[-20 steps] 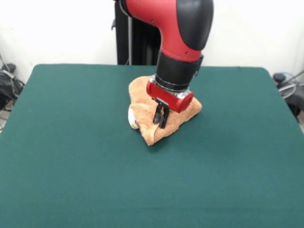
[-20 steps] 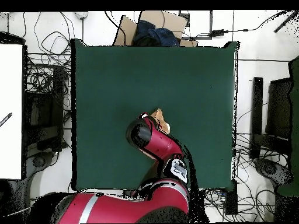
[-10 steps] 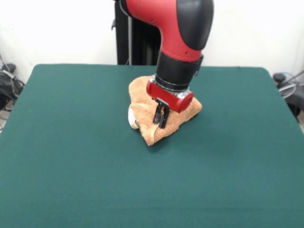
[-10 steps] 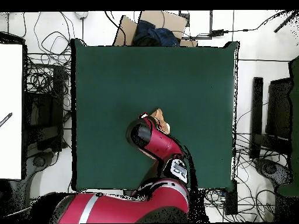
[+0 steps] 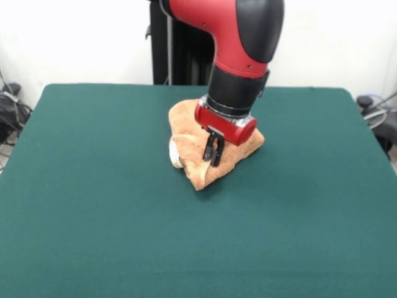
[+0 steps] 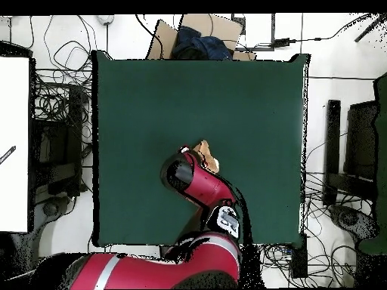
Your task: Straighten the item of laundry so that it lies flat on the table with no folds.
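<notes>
The orange-tan towel point(image 5: 189, 155) lies bunched in a crumpled heap a little behind the middle of the green table point(image 5: 93, 205). A small white tag shows at its left edge. My gripper point(image 5: 213, 160) hangs from the red and black arm, its black fingers close together and tips down on the heap's front part. It looks shut on a fold of the towel. In the overhead view the arm covers most of the towel point(image 6: 207, 156), and the gripper is hidden under the arm.
A cardboard box with dark cloth point(image 6: 198, 38) stands beyond the table's far edge in the overhead view. Cables and equipment lie on the floor around the table. The robot pedestal point(image 5: 177, 56) stands behind the table.
The arm and gripper have shifted slightly to the right and a touch up in the front view. The towel keeps nearly the same shape.
</notes>
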Available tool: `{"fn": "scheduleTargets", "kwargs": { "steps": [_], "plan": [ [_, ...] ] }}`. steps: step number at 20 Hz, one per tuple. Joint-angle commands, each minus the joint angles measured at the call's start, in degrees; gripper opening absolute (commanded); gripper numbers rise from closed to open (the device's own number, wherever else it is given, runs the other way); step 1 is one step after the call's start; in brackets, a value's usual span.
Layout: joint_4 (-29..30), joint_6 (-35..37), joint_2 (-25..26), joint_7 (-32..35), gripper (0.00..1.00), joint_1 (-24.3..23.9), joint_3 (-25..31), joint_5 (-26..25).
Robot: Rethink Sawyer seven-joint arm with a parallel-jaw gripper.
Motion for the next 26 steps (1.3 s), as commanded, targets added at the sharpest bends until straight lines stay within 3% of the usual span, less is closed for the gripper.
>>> {"fn": "scheduleTargets", "kwargs": {
  "steps": [1,26],
  "plan": [
    [-2.7,6.0,-1.5,12.1,0.0,1.3,1.1,3.3],
    [-0.7,5.6,-4.5,10.7,0.0,-3.0,4.4,1.4]
  ]
}}
